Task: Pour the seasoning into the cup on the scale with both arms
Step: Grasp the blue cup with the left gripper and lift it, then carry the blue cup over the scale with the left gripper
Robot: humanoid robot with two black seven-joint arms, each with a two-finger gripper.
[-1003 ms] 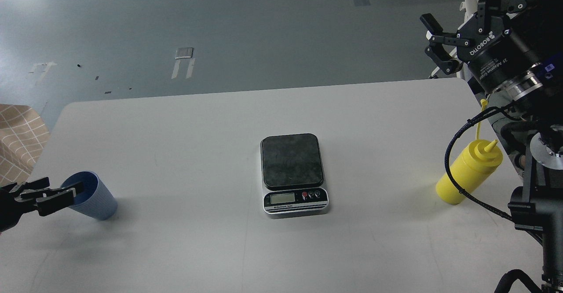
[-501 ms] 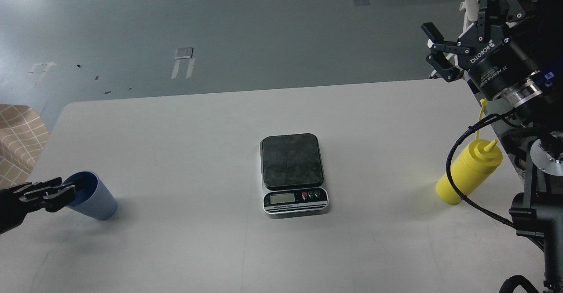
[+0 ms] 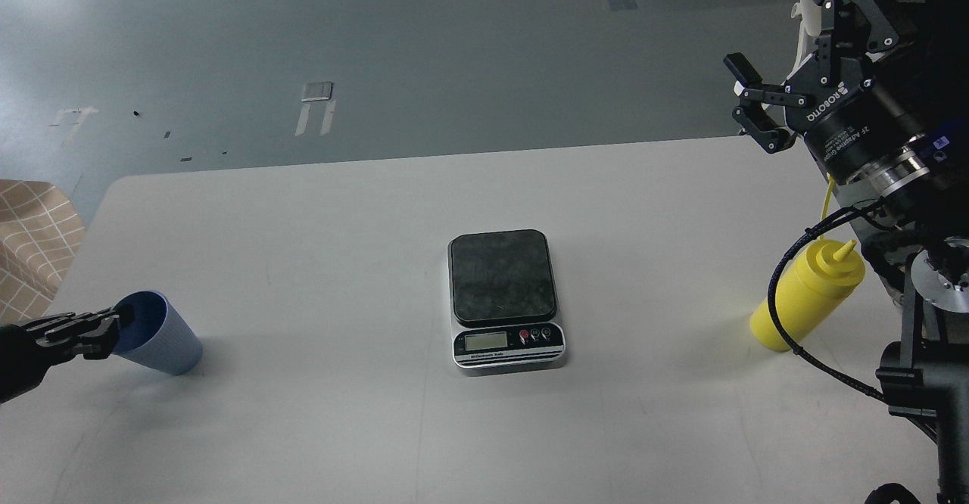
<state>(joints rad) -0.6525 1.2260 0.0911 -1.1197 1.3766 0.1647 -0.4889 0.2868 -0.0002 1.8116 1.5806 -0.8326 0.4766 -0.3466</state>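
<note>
Only "ROBOTIQ" legible, white lettering on right pincer (image 3: pixel 780 54).

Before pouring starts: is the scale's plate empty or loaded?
Empty: the scale shows a bare dark plate; the cup stands far left.

My left gripper (image 3: pixel 113 325) is showing dark and nearly end-on at the cup's (image 3: pixel 165 335) near rim, so I cannot tell its fingers apart or whether they are touching it. My left arm is running off the frame's left edge. A cable (image 3: pixel 780 315) is crossing the bottle (image 3: pixel 802 297). The scale's (image 3: pixel 506 300) display is reading too small to make out.
</note>
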